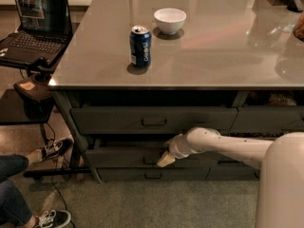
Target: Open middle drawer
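Observation:
The middle drawer (118, 156) is a wide dark grey-brown front under the table, between a taller top drawer (109, 120) and a slim bottom drawer (123, 175). Its small dark handle (151, 161) sits at the centre. A dark gap shows above its front, and the front stands slightly forward of the frame. My gripper (164, 159), with tan tips on a white arm (213, 144) reaching in from the right, is right at the handle's right end.
On the grey table top (213, 51) stand a blue can (140, 45) and a white bowl (170, 20). A laptop (33, 23) sits on a side stand at the left. A person's leg and shoes (50, 148) are on the floor at the lower left.

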Controlling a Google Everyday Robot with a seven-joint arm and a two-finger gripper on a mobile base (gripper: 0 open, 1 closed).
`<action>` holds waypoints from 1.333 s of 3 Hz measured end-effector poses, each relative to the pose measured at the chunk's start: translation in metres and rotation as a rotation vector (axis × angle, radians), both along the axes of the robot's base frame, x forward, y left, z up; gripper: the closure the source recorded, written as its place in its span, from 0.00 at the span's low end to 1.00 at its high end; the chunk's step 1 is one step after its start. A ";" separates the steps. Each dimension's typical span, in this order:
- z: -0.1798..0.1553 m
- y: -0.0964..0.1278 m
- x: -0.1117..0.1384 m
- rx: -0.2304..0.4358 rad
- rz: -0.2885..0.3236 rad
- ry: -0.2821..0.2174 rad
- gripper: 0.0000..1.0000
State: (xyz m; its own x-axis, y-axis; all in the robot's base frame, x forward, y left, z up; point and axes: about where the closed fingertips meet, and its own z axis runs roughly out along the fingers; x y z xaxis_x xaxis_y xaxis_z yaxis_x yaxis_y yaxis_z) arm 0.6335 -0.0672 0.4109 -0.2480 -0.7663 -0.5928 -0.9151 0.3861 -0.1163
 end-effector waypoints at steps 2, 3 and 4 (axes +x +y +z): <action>0.019 -0.021 -0.036 -0.018 -0.093 -0.019 1.00; 0.019 -0.022 -0.038 -0.008 -0.080 -0.011 1.00; 0.023 -0.020 -0.039 -0.002 -0.072 -0.026 1.00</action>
State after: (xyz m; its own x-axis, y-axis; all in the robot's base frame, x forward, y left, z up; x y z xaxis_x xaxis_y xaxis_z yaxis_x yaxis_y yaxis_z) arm 0.5943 -0.0873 0.4340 -0.2866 -0.7486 -0.5979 -0.8818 0.4502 -0.1409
